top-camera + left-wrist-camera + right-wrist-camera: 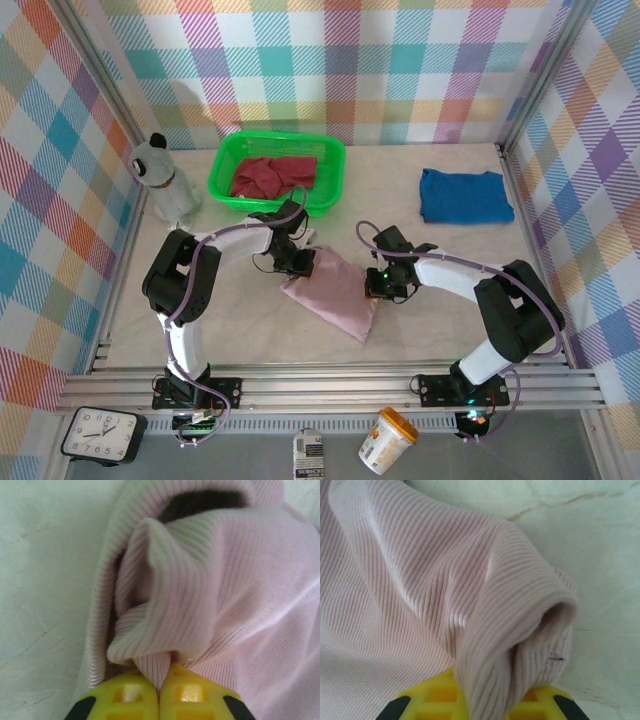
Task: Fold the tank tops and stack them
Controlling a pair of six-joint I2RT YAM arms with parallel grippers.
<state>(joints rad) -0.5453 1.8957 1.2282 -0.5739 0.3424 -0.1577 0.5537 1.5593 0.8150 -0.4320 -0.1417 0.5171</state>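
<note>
**A:** Which step is this?
**B:** Folding the pink tank top (335,300), which lies in the middle of the surface (240,330) between my arms.
**A:** And your claws?
**B:** Both are clenched on it: the left claw (160,692) pinches a ridge of cloth, the right claw (482,707) grips a rolled edge. Next, I reckon — lift together and carry one half over evenly.

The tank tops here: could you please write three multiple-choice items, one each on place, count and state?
1. Where is the dark red tank top? A in the green basket; B on the bare table; C held in the air.
2. How many tank tops show? A two; B three; C four.
3. The left end effector is: A open; B shut on the pink tank top; C shut on the basket.
Key: A, it lies crumpled inside the basket; B, red, pink and a blue tank top; B, it pinches a pink fold.
</note>
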